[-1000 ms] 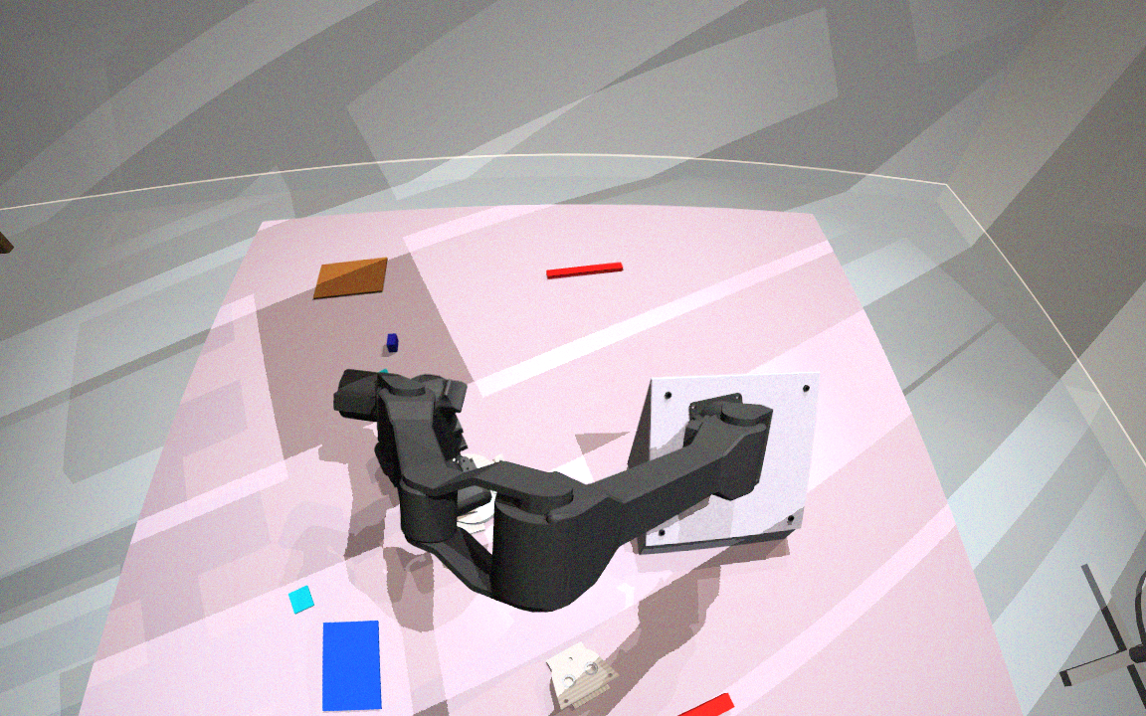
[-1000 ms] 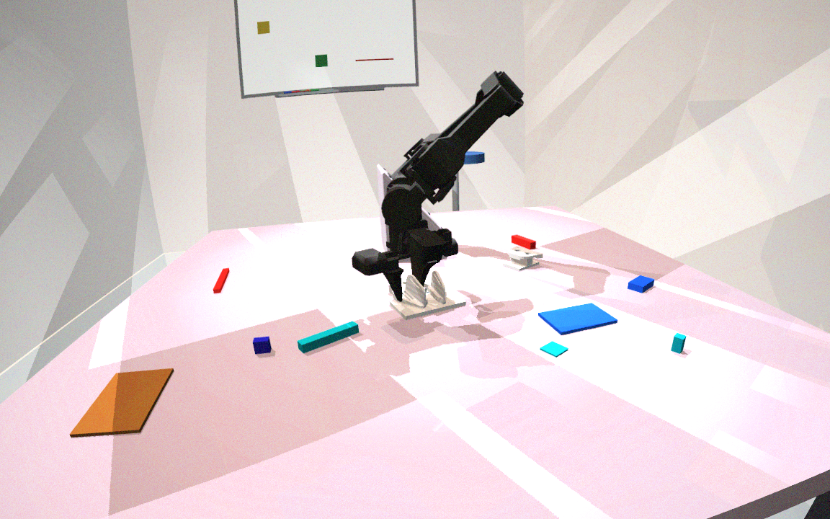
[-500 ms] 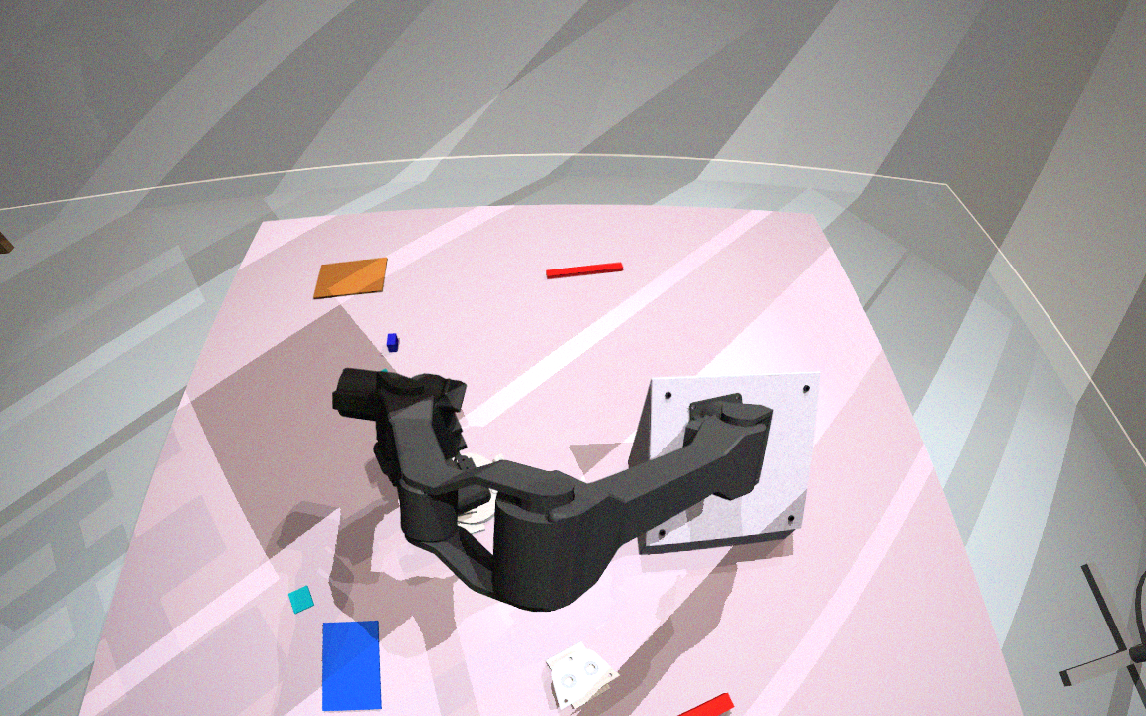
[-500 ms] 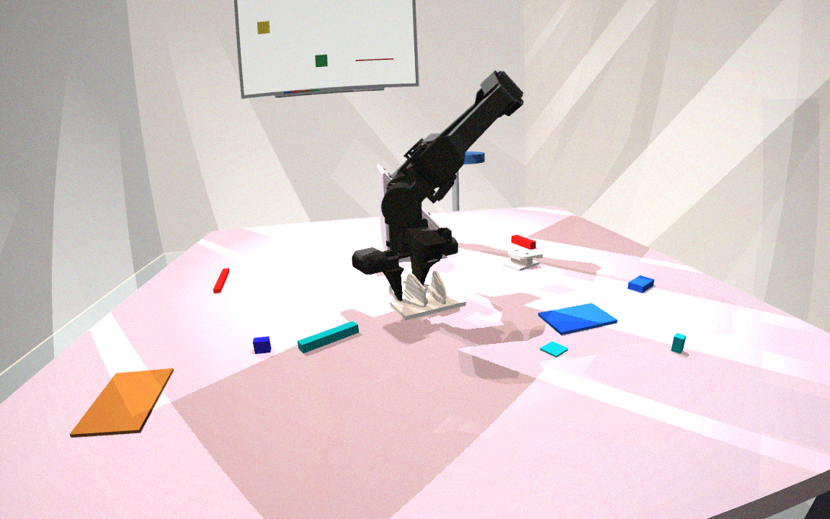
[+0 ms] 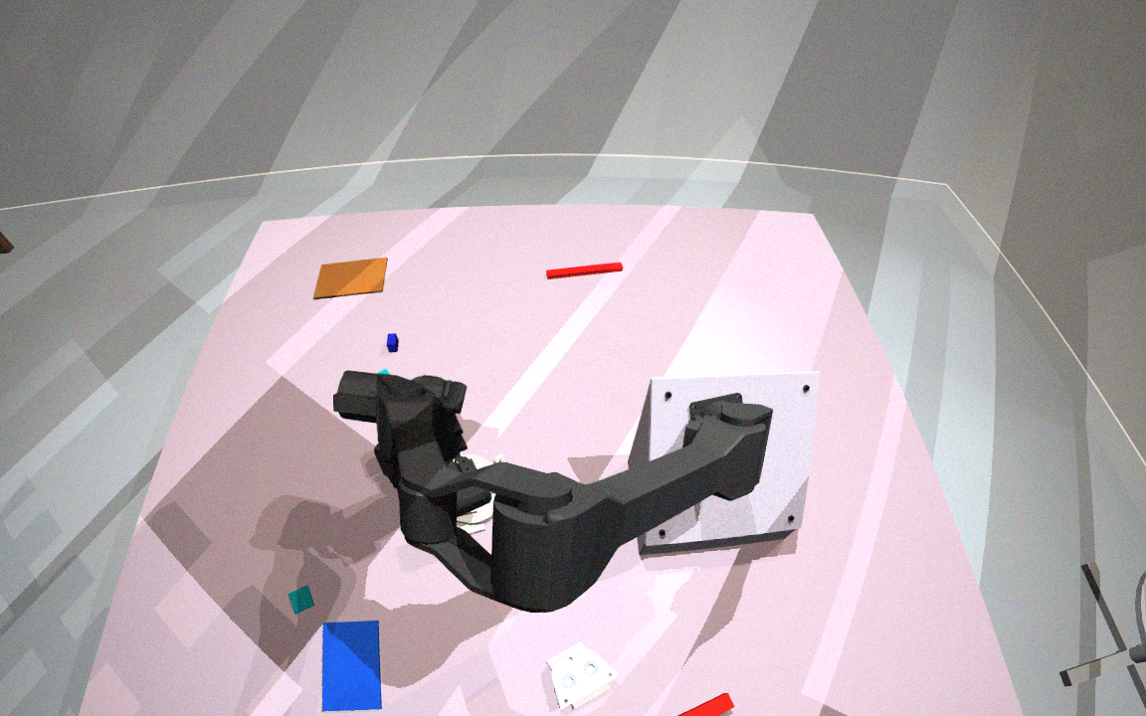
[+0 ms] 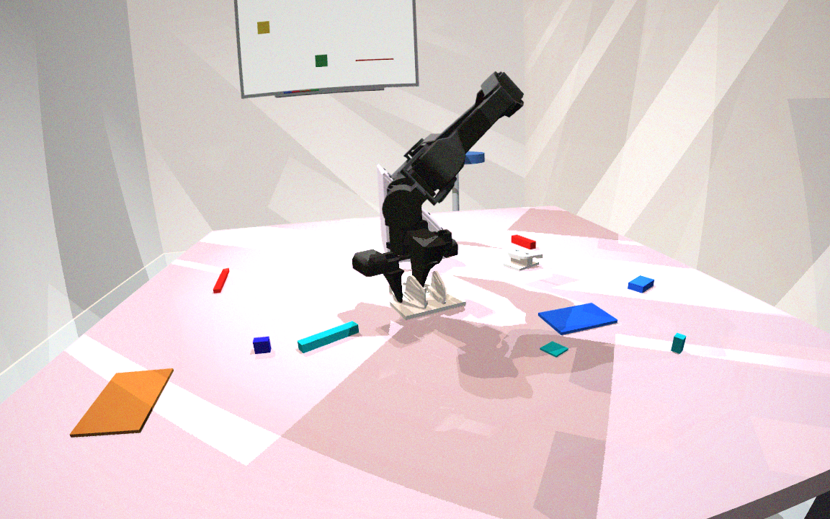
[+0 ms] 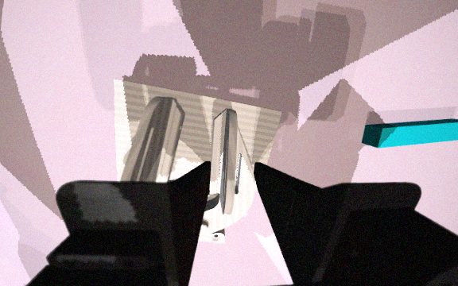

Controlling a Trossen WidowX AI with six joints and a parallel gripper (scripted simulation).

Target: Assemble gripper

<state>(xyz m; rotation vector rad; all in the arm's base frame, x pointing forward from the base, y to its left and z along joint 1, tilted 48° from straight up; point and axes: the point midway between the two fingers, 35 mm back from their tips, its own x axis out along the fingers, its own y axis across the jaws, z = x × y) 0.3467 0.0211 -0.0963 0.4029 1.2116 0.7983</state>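
Note:
The gripper base [image 6: 453, 303] [image 7: 268, 119] is a cream plate on the table. Two pale, blade-like jaws stand upright over it, side by side. One jaw [image 6: 438, 287] [image 7: 155, 139] is outside my fingers. The other jaw [image 6: 415, 292] [image 7: 226, 147] is between my fingertips. My gripper [image 6: 410, 293] [image 7: 232, 167] is low over the base and shut on that jaw. The pins and gear teeth are mostly hidden, so I cannot tell if the teeth mesh. The housing plate [image 5: 579, 678] [image 6: 524, 254], white with two round holes, is apart from the base, near a red bar.
A teal bar [image 6: 328, 336] [image 7: 424, 133] and dark blue cube [image 6: 261, 345] [image 5: 392, 342] lie beside the base. A blue sheet [image 5: 351, 665] [image 6: 576, 318] and teal square [image 5: 300, 599] lie on its other side. An orange sheet [image 5: 351, 277] and red bars [image 5: 584, 270] [image 6: 523, 241] lie farther off.

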